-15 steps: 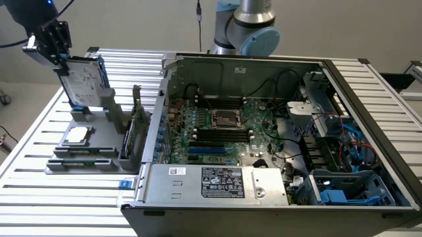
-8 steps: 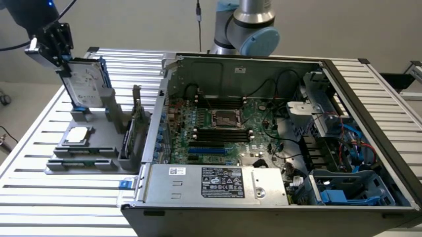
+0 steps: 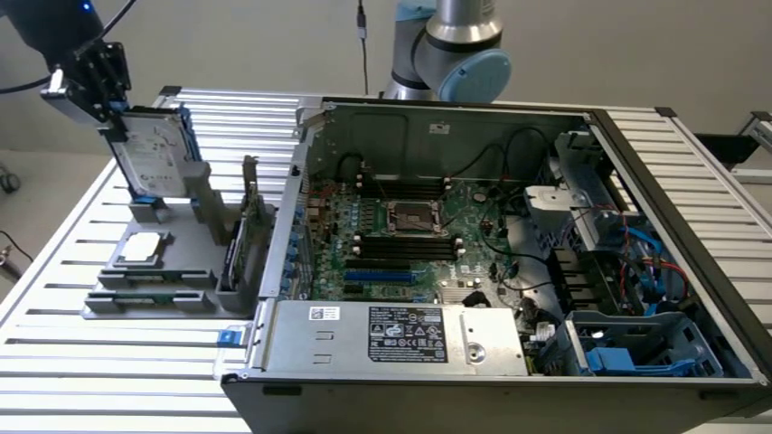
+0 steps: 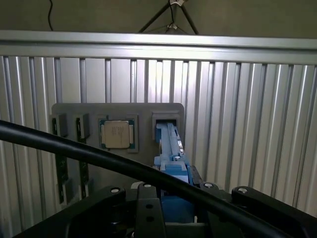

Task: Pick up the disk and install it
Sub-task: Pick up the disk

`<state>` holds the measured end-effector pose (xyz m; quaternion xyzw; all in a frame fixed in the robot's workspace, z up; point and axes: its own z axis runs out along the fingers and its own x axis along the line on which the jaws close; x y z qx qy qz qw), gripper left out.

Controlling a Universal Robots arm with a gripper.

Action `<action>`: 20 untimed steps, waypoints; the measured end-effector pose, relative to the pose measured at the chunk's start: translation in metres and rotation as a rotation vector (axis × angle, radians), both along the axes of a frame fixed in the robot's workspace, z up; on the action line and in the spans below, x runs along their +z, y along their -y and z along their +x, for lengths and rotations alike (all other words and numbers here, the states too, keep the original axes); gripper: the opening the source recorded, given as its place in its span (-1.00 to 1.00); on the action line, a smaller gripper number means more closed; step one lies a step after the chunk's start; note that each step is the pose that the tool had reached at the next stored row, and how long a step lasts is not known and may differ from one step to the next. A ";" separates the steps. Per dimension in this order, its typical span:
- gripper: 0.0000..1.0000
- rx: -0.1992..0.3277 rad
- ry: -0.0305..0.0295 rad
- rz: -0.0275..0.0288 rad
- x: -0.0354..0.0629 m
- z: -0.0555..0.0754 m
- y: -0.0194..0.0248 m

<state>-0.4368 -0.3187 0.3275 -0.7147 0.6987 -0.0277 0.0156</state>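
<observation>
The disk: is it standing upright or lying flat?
Upright, slightly tilted: in the exterior view the disk stands on edge, its label facing sideways, with the pincer holding its top.

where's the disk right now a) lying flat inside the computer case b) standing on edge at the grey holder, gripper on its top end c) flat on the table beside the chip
b: the disk stands upright at the grey holder on the exterior view's left, with the gripper closed on its upper end.
</observation>
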 end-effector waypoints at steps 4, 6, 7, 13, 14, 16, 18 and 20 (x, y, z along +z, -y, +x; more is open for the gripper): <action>-0.34 0.001 0.0085 0.0002 -0.0019 -0.001 -0.0001; -0.34 0.002 0.0125 0.0000 -0.0031 -0.001 0.0000; -0.34 0.003 0.0139 0.0000 -0.0037 -0.002 0.0000; -0.34 0.006 0.0216 0.0000 -0.0081 -0.003 0.0000; -0.34 0.007 0.0232 0.0001 -0.0094 -0.003 0.0000; -0.34 0.008 0.0256 0.0000 -0.0119 -0.004 0.0000; -0.34 0.010 0.0281 0.0001 -0.0145 -0.004 0.0000; -0.34 0.012 0.0307 0.0001 -0.0172 -0.005 0.0000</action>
